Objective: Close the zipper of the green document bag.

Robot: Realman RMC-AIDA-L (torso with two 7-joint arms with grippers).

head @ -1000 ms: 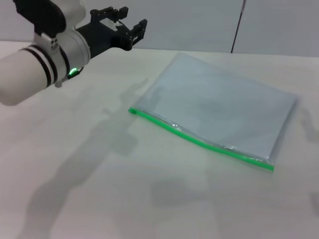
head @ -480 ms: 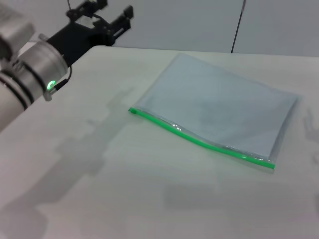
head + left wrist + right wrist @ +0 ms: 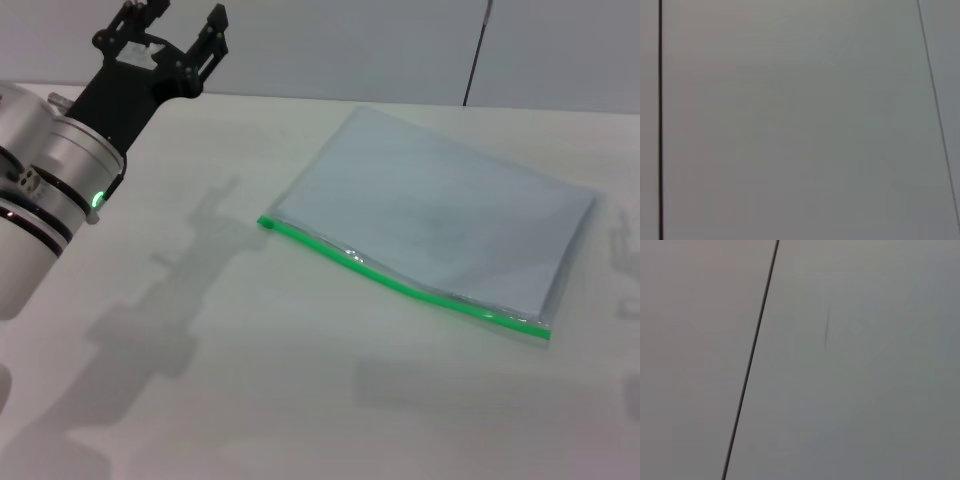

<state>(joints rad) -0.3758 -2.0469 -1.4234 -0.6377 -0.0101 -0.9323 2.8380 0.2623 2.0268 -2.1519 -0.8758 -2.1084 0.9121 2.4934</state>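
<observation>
From my remote station, nearest to the camera in the head view I see the bare pale table (image 3: 300, 400), with soft shadows of the arm lying on it toward 8 o'clock. A little farther, near the middle and toward 3 o'clock, lies the green document bag (image 3: 440, 215), flat on the table and turned at an angle. The zipper (image 3: 400, 284) is the bright green strip on the bag's long edge that faces me; it runs from about the center of the picture down toward 4 o'clock. I cannot find the small slider on it, so I cannot say how much of the zipper is closed.

Farther away, at 10 to 11 o'clock, the left arm is lifted above the table. The left gripper (image 3: 178, 22) points away from me toward the wall, its two black fingers (image 3: 214, 26) are spread apart and hold nothing. It is well apart from the bag.

The right gripper does not appear in the head view. Both wrist views show only a plain grey surface with a thin dark line.
</observation>
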